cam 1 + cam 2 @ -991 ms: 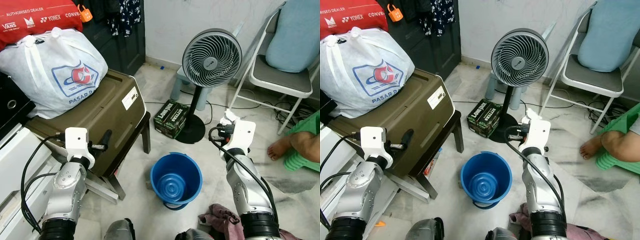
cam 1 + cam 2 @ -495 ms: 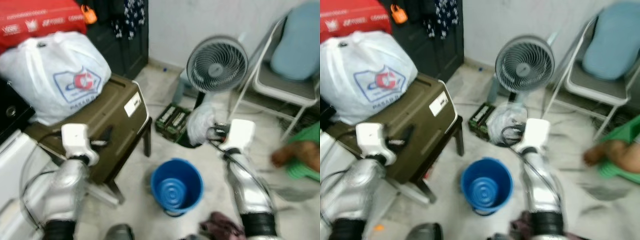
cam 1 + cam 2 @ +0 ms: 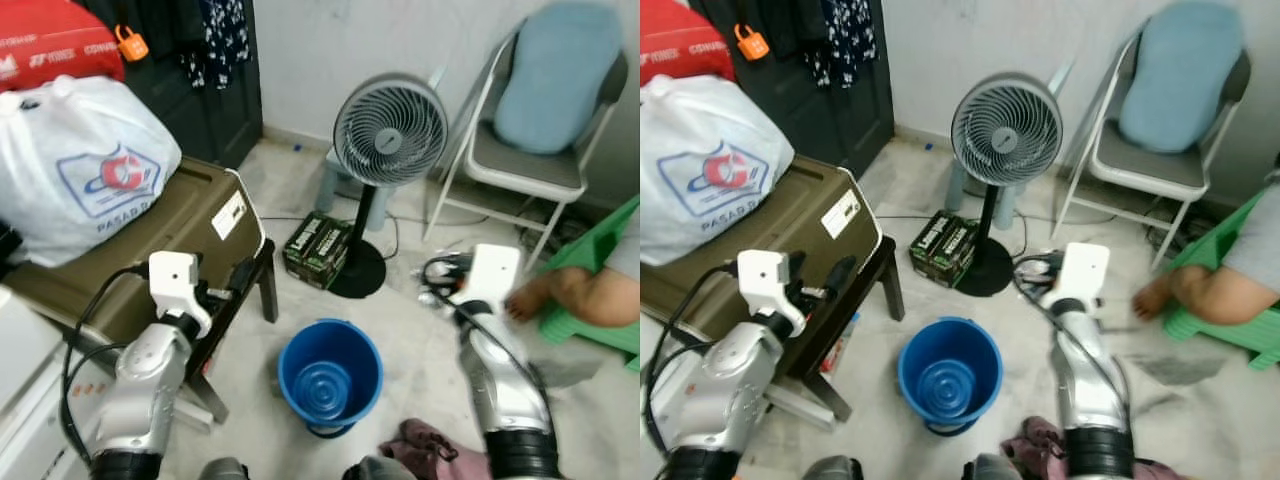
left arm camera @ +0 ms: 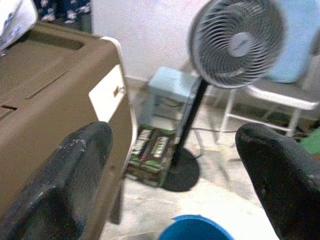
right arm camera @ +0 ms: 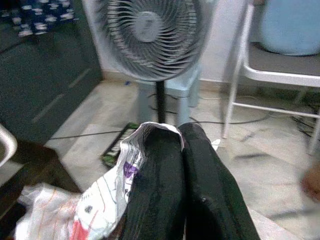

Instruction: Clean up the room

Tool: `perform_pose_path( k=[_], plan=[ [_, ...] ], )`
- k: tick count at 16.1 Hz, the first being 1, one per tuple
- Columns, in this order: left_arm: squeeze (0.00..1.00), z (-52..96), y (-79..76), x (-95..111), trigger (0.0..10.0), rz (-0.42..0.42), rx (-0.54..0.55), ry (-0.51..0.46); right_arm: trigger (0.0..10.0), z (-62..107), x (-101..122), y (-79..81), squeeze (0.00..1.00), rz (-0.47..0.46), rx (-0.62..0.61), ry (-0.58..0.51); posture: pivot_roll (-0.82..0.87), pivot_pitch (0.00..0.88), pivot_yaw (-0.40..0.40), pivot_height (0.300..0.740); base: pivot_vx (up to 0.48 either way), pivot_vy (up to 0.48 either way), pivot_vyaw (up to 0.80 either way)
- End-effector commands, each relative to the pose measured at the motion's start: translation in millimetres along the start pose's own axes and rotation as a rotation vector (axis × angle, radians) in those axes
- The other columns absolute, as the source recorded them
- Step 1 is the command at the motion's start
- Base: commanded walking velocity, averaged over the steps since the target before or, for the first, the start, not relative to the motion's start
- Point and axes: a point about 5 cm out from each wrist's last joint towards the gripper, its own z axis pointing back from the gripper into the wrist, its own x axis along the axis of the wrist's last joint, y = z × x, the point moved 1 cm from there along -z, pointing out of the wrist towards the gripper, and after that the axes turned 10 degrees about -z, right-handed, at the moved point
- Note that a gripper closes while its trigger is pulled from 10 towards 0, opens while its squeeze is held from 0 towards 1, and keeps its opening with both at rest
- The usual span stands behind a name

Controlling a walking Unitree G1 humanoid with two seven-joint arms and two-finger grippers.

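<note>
My right gripper (image 5: pixel 180 132) is shut on a crumpled white plastic bag (image 5: pixel 100 200) with purple and red print; the bag hangs down beside the fingers. In the left eye view that gripper (image 3: pixel 434 276) hovers above the floor, up and to the right of the blue bucket (image 3: pixel 330 375), which stands empty on the floor between my arms. My left gripper (image 4: pixel 170 145) is open and holds nothing. It sits at the edge of the brown trunk (image 3: pixel 160 235). A dark pink cloth (image 3: pixel 425 445) lies on the floor near my right side.
A standing fan (image 3: pixel 390 130) and a box of cans (image 3: pixel 318 245) stand behind the bucket. A folding chair (image 3: pixel 530 165) with a blue cushion is at the back right. A person's foot (image 3: pixel 560 290) rests by a green stool. A white shopping bag (image 3: pixel 80 165) sits on the trunk.
The head view has swung, so the whole scene sits further left. The plastic bag flared out beside my right gripper half a second ago and now hangs close to it.
</note>
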Motion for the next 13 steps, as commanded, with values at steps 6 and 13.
perform_pose_path(
  k=[6, 13],
  plan=[
    [0.00, 1.8, -9.3, 8.0, 10.0, 0.008, -0.090, -0.030, 10.0, -1.9, 3.3, 2.1, 0.00, 0.008, 0.007, -0.012, -0.02, 0.071, -0.044, 0.740, 0.000, 0.000, 0.00],
    [0.00, 1.0, -14.3, 10.5, 10.0, 0.027, -0.114, -0.035, 10.0, -2.1, 3.2, 2.7, 0.00, 0.010, 0.010, -0.011, -0.02, 0.070, -0.046, 0.740, 0.000, 0.000, 0.09]
  ],
)
